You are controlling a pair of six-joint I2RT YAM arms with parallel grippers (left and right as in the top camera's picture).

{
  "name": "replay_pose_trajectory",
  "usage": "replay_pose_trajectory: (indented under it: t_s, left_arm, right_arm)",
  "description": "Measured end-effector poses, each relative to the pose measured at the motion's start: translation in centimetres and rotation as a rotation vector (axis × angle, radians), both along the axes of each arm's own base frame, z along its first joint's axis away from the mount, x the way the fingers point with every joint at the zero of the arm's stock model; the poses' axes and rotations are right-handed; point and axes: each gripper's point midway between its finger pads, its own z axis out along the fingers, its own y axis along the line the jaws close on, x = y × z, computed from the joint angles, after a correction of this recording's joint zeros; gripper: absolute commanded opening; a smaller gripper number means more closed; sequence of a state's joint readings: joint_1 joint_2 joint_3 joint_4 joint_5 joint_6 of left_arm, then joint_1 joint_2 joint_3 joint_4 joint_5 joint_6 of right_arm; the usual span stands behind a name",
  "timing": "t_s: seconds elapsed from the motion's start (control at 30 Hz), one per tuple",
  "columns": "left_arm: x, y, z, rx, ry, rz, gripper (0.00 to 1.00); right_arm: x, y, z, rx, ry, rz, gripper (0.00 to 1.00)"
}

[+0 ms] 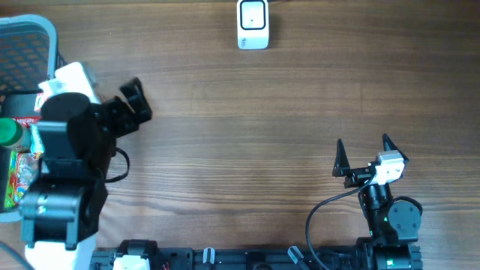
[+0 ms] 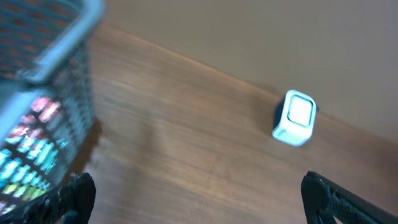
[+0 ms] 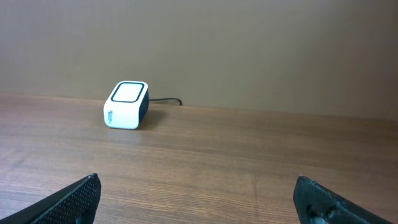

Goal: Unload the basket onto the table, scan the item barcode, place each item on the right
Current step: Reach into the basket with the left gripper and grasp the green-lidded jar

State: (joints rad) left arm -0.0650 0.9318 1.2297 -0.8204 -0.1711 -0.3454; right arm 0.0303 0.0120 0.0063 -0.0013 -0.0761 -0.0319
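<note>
Noting the layout at task start: nothing is held. Left gripper point(image 1: 136, 101) hangs over the brown wood-grain table point(image 1: 240, 135), just beside the grey mesh plastic basket point(image 1: 46, 26) at the table's left edge. Its fingers point(image 2: 73, 196) stand wide apart with only bare wood between them. Right gripper point(image 1: 363, 142) sits at the near right, its fingers likewise spread and empty, pointing toward the far edge.

Candidate items all lie inside the basket: a green-capped bottle point(image 1: 7, 132) and, nearer the robot, colourful printed packets point(image 1: 15, 178). The left arm covers much of the basket and the left wrist view is smeared, so no barcode can be located and I cannot tell which item is meant. One packet seems to lie with its long axis running far-to-near, but that is tentative.

White box-shaped barcode scanner point(image 1: 253, 24) stands at the far edge near the middle, with its dark-framed window facing up.

Key relation: the items lie to the left of the left fingers, beyond the basket wall, and the gripper points away from them, to the right over bare table. The left arm is clearly nearer; the right arm is well apart from the basket. Judgement: the left arm must swing over the rim and descend into the basket for a pick, with the scan to follow.
</note>
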Motion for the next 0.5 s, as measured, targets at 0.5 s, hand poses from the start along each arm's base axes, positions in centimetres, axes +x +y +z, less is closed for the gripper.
replay_pose_trajectory:
  t_s: [0.5]
  left_arm:
    - [-5.5,16.7,1.2,-0.255,-0.116,0.736,1.0]
  right_arm:
    - [0.0,0.0,0.0,0.0,0.0,0.0,1.0]
